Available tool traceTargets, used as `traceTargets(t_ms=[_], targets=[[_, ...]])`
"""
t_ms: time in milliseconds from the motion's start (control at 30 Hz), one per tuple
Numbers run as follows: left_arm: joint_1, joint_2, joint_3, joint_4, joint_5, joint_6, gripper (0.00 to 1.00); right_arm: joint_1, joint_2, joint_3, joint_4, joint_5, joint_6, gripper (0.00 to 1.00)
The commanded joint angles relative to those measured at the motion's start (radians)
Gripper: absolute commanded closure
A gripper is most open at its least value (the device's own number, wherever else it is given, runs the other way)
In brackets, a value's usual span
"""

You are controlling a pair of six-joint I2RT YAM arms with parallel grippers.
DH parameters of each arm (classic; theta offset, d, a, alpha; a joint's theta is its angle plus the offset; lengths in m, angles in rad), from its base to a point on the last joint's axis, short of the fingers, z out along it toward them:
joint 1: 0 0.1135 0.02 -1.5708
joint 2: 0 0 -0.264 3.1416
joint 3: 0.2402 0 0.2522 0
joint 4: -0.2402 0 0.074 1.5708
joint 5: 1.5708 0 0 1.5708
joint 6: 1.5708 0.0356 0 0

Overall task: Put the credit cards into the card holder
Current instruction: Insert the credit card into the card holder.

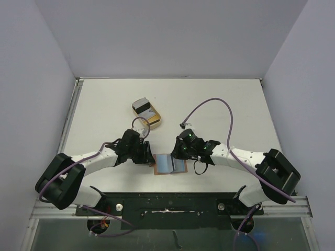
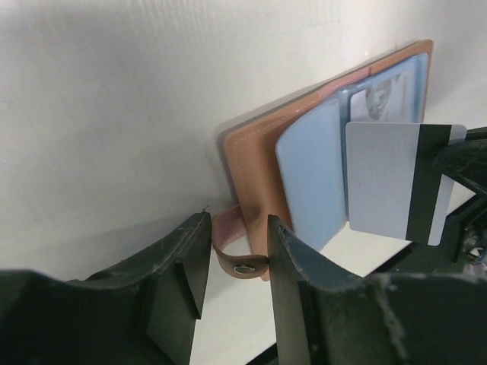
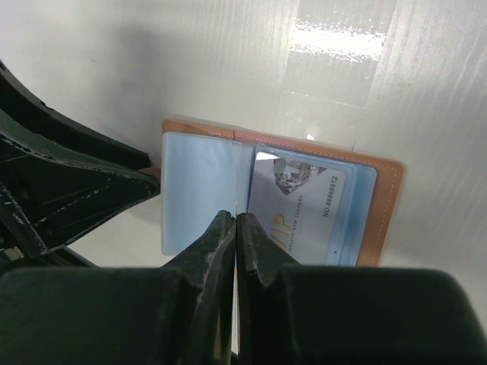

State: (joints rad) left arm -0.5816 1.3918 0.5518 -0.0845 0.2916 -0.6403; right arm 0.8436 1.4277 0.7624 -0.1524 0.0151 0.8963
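The card holder [image 1: 170, 163] lies open on the table between my two grippers, brown outside [image 3: 384, 201], blue-grey inside. A silver credit card [image 2: 384, 186] with a black stripe stands on edge over the blue pockets, and my right gripper [image 3: 237, 220] is shut on it. Another credit card [image 3: 300, 209], printed with a diamond, sits in the right pocket. My left gripper [image 2: 236, 262] is open at the holder's left edge. The brown snap tab [image 2: 242, 262] curls between its fingers, and its right finger is against the tab's end.
A tan oval tray [image 1: 154, 120] holding grey and dark cards [image 1: 141, 105] stands behind the left arm. Purple cables loop over both arms. White walls close in the table at the back and both sides.
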Motion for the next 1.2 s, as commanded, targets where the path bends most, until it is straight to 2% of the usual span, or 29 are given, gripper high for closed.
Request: traceTargets(t_ms=[0, 167, 367, 600, 967, 1167], targets=[[-0.016, -0.007, 0.037, -0.02, -0.066, 0.038, 0.74, -0.003, 0.016, 0.04, -0.029, 0.056, -0.007, 1.0], [-0.019, 0.005, 0.029, 0.003, -0.046, 0.039, 1.0, 0.006, -0.006, 0.045, -0.099, 0.129, -0.018, 1.0], [-0.019, 0.008, 0.03, 0.004, -0.055, 0.033, 1.0, 0.007, -0.026, 0.053, -0.125, 0.154, -0.037, 1.0], [-0.018, -0.02, 0.023, -0.012, -0.073, 0.047, 1.0, -0.053, -0.106, -0.059, 0.083, -0.019, -0.013, 1.0], [-0.019, -0.03, 0.003, 0.01, -0.065, 0.017, 1.0, -0.116, -0.059, -0.153, 0.299, -0.202, -0.001, 1.0], [-0.02, -0.04, -0.018, 0.011, -0.079, 0.015, 1.0, -0.131, -0.033, -0.198, 0.375, -0.235, 0.016, 1.0]])
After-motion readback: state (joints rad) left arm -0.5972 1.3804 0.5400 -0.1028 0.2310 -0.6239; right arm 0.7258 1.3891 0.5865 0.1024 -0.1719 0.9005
